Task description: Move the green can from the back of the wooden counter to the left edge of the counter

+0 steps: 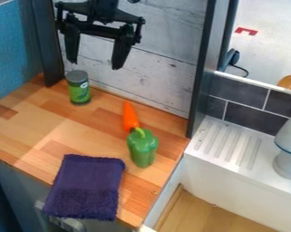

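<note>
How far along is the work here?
Done: nothing visibly. In hand: nothing; the tool hangs open and empty, nearest the green can. Left: seemingly any handling, as the can, carrot, green pepper and purple cloth all sit ungripped on the counter.

Pincer | high, near top edge | fingers spread, pointing down

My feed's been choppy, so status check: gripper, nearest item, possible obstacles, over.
Gripper open, raised, holding nothing. Can upright, nearest it. Possible obstacles: carrot beside pepper, towel overhanging counter's front edge.
</note>
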### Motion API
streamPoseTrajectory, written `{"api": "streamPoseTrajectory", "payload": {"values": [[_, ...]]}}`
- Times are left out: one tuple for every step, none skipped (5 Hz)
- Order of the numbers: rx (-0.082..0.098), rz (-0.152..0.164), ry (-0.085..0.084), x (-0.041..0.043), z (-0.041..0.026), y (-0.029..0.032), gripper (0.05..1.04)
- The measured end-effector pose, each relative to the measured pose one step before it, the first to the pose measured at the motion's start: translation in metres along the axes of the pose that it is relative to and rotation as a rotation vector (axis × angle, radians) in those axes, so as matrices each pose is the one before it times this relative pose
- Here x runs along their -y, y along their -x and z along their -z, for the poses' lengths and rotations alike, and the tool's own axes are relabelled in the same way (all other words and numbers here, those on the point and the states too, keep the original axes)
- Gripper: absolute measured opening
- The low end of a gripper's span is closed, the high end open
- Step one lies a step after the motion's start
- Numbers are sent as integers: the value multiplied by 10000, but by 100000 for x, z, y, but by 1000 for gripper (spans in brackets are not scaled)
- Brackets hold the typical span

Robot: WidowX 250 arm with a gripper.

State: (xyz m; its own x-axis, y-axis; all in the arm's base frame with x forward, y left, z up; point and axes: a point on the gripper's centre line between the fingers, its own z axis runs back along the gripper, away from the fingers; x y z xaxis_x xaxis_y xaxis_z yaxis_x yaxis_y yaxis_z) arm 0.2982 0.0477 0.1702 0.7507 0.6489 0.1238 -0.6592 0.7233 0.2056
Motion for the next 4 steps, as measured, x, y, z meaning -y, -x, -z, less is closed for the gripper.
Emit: {"api": "streamPoseTrajectory", "payload": {"values": [[-272, 77, -188, 179, 920, 212, 1001], [-53, 56, 16, 147, 176, 6, 1001], [-898, 318, 287, -560, 4337, -3630, 1001], [346, 1316, 1312, -2138, 1650, -5258, 1001]]}}
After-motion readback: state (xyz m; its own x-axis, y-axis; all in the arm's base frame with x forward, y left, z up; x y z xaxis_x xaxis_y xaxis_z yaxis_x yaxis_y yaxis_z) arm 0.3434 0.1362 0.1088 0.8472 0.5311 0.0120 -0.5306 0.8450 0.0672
